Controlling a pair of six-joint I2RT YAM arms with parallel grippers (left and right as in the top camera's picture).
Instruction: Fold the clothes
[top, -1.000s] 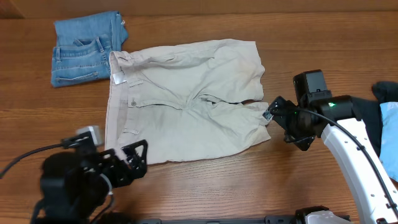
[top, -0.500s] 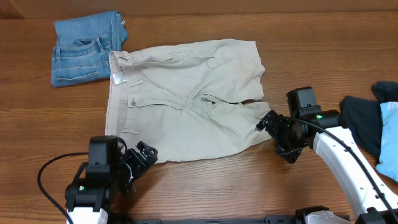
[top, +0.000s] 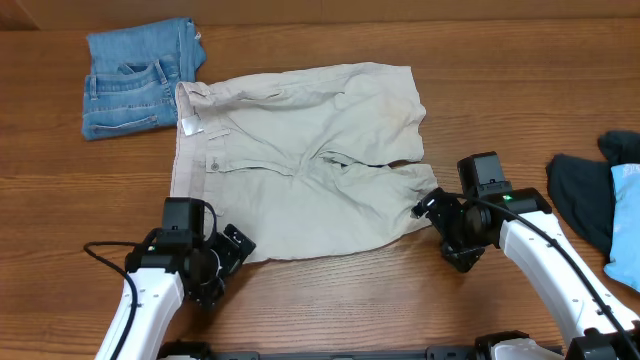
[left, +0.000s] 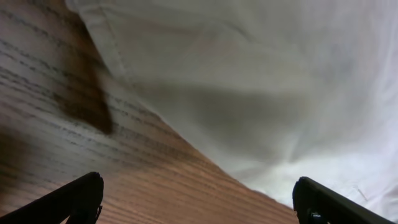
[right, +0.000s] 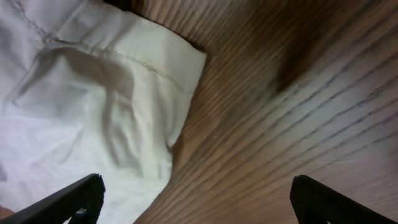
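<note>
The cream-beige shorts (top: 300, 160) lie spread flat on the wooden table, waistband to the left, legs to the right. My left gripper (top: 235, 247) is open and empty, low at the shorts' front left corner; its wrist view shows the side edge (left: 261, 81) just ahead of the fingers (left: 196, 202). My right gripper (top: 432, 210) is open and empty at the front leg's hem corner; that corner (right: 124, 81) shows in the right wrist view, with the fingers (right: 196, 199) spread over the cloth edge and bare wood.
Folded blue denim (top: 135, 80) lies at the back left. A dark piece (top: 582, 195) and a light-blue piece (top: 628, 215) lie at the right edge. Wooden table (top: 330, 300) all around.
Both arms have come in toward the shorts. The left gripper moved right and down to the front left corner. The right gripper moved left and down to the front leg's hem.
</note>
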